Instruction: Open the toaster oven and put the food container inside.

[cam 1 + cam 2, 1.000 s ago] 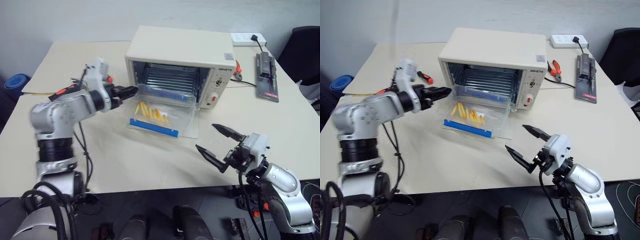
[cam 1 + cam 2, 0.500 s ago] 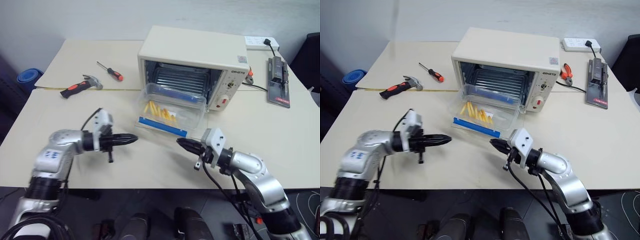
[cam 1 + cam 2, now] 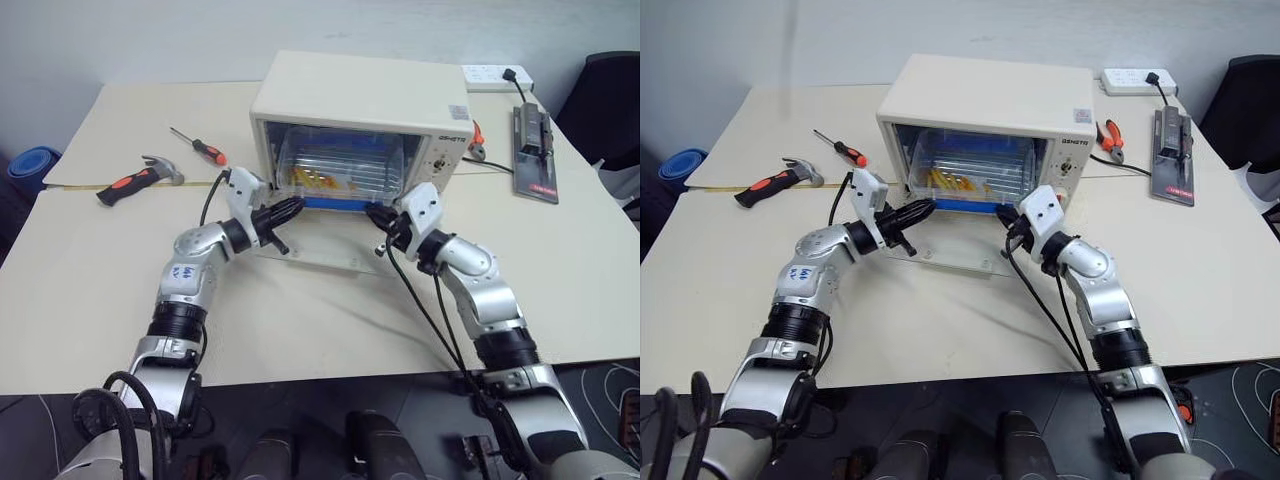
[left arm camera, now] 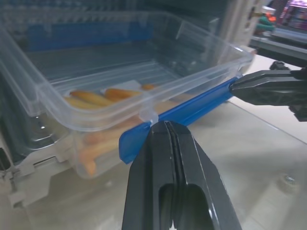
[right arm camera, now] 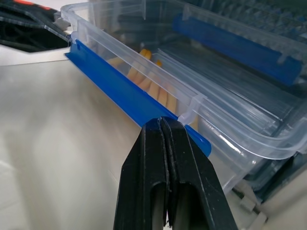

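Cream-white toaster oven (image 3: 360, 120) is sitting on the beige counter (image 3: 120, 290) with its glass door (image 3: 320, 245) dropped flat in front of it. Clear plastic food container (image 3: 340, 170) with yellow fry-like sticks is lying mostly inside the oven cavity, its blue front strip (image 4: 192, 105) sitting at the mouth just above the door hinge. Left end effector (image 3: 290, 208) is pointing at the left end of that strip, fingers pressed together and gripping nothing, tip right at the strip. Right end effector (image 3: 378, 215) is pointing in from the other side at the right end of the strip, fingers also pressed together and empty, tip meeting the strip in the right wrist view. Small dark lettering is showing on the oven's upper right front panel, too small to read; a small square sticker is sitting on the oven's top right corner, also unreadable. Red button (image 3: 429, 195) is showing low on the panel. Hammer (image 3: 135, 178) with red-and-black handle and a red-handled screwdriver (image 3: 198, 147) are lying on the counter well left of the oven. White power strip (image 3: 495, 75) is lying behind the oven to the right, orange-handled pliers (image 3: 475, 138) just beside the oven's right side, and a dark stapler-like tool (image 3: 533, 140) with a red label, text illegible, further right.
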You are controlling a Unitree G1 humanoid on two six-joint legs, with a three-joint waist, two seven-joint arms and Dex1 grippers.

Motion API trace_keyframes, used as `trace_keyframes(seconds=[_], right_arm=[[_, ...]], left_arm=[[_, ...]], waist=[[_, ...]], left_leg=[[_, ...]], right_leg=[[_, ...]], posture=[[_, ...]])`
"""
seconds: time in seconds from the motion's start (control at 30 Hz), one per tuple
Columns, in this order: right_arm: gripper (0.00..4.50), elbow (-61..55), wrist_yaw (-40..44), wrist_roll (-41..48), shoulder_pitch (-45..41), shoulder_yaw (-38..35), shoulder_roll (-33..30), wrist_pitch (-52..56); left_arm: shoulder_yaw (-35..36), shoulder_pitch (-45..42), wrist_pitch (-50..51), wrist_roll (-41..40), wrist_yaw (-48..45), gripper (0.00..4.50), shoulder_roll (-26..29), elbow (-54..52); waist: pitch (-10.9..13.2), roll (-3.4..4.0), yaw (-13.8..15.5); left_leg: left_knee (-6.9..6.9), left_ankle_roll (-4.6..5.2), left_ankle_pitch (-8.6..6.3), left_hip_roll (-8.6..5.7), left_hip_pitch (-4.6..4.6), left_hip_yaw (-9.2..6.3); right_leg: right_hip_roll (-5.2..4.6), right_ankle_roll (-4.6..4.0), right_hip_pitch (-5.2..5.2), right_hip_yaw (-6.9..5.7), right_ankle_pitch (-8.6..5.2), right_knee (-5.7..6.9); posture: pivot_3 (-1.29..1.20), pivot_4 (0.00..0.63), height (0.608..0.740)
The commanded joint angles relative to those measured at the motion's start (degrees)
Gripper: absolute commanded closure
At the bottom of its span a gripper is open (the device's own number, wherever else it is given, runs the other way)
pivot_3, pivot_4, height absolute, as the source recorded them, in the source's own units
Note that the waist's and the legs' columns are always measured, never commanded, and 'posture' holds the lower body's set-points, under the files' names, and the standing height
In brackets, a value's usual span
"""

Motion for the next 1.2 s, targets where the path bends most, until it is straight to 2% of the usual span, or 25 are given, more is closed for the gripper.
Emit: trace_keyframes(seconds=[0.03, 0.1, 0.2, 0.23, 0.3, 0.43, 0.57, 0.7, 0.83, 1.0, 1.2], right_arm=[[4.46, 4.26, -3.2, -0.28, -3.05, -2.74, 1.73, -3.02], [4.46, 3.91, -1.91, 1.24, -3.07, -3.53, 2.02, -2.28], [4.48, -8.23, 7.39, 7.66, 3.4, -4.8, -2.94, 3.8], [4.5, -13.14, 11.33, 10.81, 7.07, -6.31, -6.22, 6.07], [4.5, -17.14, 15.89, 13.58, 11.69, -8.4, -10.6, 7.91], [4.5, -13.48, 20.51, 10.4, 17.31, -8.24, -16.79, 4.81], [4.5, -6.25, 24.52, 6.67, 17.68, -5.01, -16.59, -0.97], [4.5, -0.68, 27.2, 6.57, 15.22, -3.3, -12.11, -6.3], [4.5, 0.48, 26.83, 9.96, 11.84, -5.34, -6.27, -9.96], [4.5, -4.13, 20.47, 22.32, 7.49, -14.22, -0.19, -3.5], [4.5, -13.19, 20.02, 29.14, 4.92, -17.42, -1.85, 3.7]], left_arm=[[2.79, -3.33, -6.49, 0.55, 2.62, 4.5, -0.97, 4.3], [3.87, -3.57, -9.73, 0.06, 1.55, 4.5, -1.04, 6.44], [4.6, 1.04, -6.81, -4.43, -11.88, 4.32, 4.98, -0.14], [5.3, 3.79, -5.66, -5.73, -16.94, 3.94, 9.28, -3.99], [5.91, 7.33, -4.41, -6.29, -23.06, 3.5, 15.59, -8.23], [8.01, 13.06, -3.57, -10.25, -33.83, 2.3, 23.86, -13.64], [7.93, 16.19, 2.68, -12.69, -39.97, 1.27, 29.17, -17.51], [8.65, 16.62, 4.33, -13.73, -40.4, 0.08, 29.14, -18.48], [11.03, 18.17, 5.65, -16.16, -37.81, 0.03, 27.17, -20.85], [14.47, 21.53, 4.88, -16.45, -33.46, 0.03, 26.26, -23.07], [16.09, 27.55, -0.39, -11.76, -28.69, 0.03, 26.61, -22.06]], waist=[[0.0, 0.0, -0.01], [0.0, 0.0, -0.03], [0.0, 0.0, -0.19], [0.0, 0.0, -0.36], [-0.01, 0.03, -0.83], [0.01, 0.06, -1.05], [0.03, 0.09, -1.03], [0.04, 0.11, -1.05], [0.04, 0.11, -1.18], [0.06, 0.15, -1.17], [0.06, 0.16, -1.0]], left_leg=[[0.0, 0.0, 0.0, 0.0, -0.01, 0.0], [-0.02, 0.0, 0.0, 0.0, -0.01, 0.0], [-0.04, 0.0, 0.0, 0.0, -0.02, 0.0], [-0.04, 0.0, 0.0, 0.0, -0.02, 0.0], [-0.08, 0.0, -0.01, 0.03, -0.06, -0.03], [-0.01, 0.07, -0.12, 0.05, -0.07, -0.03], [-0.01, 0.08, -0.08, 0.06, 0.14, 0.07], [-0.05, 0.07, -0.07, 0.08, 0.11, 0.05], [-0.04, 0.05, -0.08, 0.08, 0.08, 0.06], [-0.04, 0.03, -0.09, 0.11, 0.06, 0.04], [-0.06, 0.04, -0.1, 0.1, 0.05, 0.01]], right_leg=[[0.0, 0.0, -0.01, 0.0, 0.0, -0.01], [0.0, 0.0, -0.01, 0.0, 0.0, 0.0], [-0.01, 0.0, -0.03, 0.0, 0.0, -0.02], [-0.02, 0.0, -0.03, 0.0, 0.0, 0.01], [-0.02, 0.0, -0.03, -0.02, 0.0, 0.01], [-0.03, -0.01, 0.06, -0.04, -0.01, -0.19], [-0.06, 0.01, 0.22, -0.01, 0.0, -0.05], [-0.04, -0.01, 0.14, -0.02, 0.0, -0.01], [-0.03, 0.0, 0.09, -0.03, 0.0, -0.01], [-0.01, -0.01, 0.04, -0.03, 0.0, -0.01], [-0.03, -0.01, 0.05, -0.05, 0.0, -0.06]], posture=[[0.0, 0.15, 0.74], [0.0, 0.15, 0.74], [0.0, 0.15, 0.74], [0.0, 0.15, 0.74], [0.0, 0.15, 0.74], [0.0, 0.15, 0.74], [0.0, 0.15, 0.74], [0.0, 0.15, 0.74], [0.0, 0.15, 0.74], [0.0, 0.15, 0.74], [0.0, 0.15, 0.74]])
